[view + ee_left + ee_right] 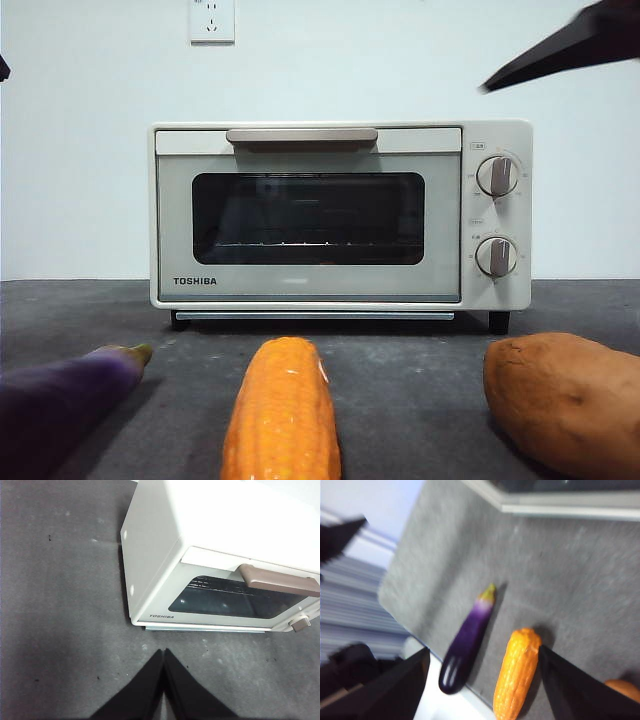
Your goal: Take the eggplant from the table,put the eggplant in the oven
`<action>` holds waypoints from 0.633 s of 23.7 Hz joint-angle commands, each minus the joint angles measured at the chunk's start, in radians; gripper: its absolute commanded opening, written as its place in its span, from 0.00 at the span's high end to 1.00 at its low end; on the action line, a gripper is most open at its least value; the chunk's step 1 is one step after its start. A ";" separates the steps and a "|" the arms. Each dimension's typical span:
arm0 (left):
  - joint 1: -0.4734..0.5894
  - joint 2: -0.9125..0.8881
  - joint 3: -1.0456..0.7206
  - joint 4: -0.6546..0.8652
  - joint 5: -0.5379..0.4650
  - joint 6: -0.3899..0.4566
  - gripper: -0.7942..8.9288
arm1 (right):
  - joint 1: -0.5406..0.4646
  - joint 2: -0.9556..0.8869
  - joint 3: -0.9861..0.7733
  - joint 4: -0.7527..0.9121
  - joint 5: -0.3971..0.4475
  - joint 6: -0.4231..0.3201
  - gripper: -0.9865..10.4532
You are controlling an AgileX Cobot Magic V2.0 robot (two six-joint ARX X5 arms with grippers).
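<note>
Nearest on the tabletop (pixel 420 400) lie the eggplant (pixel 60 395), a corn cob (pixel 282 410) and a sweet potato (pixel 565 400), side by side. Behind them stands the shut Toshiba oven (pixel 340 215). Right hand (pixel 482 680) is spread wide, high up on the sweet potato's side; left hand (pixel 163 655) pressed together.

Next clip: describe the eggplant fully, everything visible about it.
The eggplant is long, slender, glossy dark purple, paling to lilac near its yellowish-green stem tip. It lies flat on the table, near the table's edge, stem toward the oven, beside the corn cob without touching it. Nothing grips it.
</note>
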 commanded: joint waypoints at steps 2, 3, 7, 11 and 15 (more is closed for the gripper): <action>-0.002 0.006 0.023 0.012 -0.009 0.028 0.91 | 0.180 0.122 0.070 0.008 0.091 0.045 0.61; -0.002 0.006 0.023 0.012 -0.009 0.029 0.91 | 0.213 0.147 0.084 0.007 0.108 0.048 0.61; -0.001 0.006 0.023 0.011 -0.009 0.028 0.91 | 0.397 0.333 0.210 -0.034 0.212 0.056 0.61; 0.001 0.006 0.023 0.010 -0.009 0.032 0.91 | 0.522 0.555 0.364 -0.077 0.292 0.056 0.61; 0.001 0.005 0.025 0.009 -0.013 0.051 0.91 | 0.579 0.752 0.471 -0.085 0.327 0.051 0.60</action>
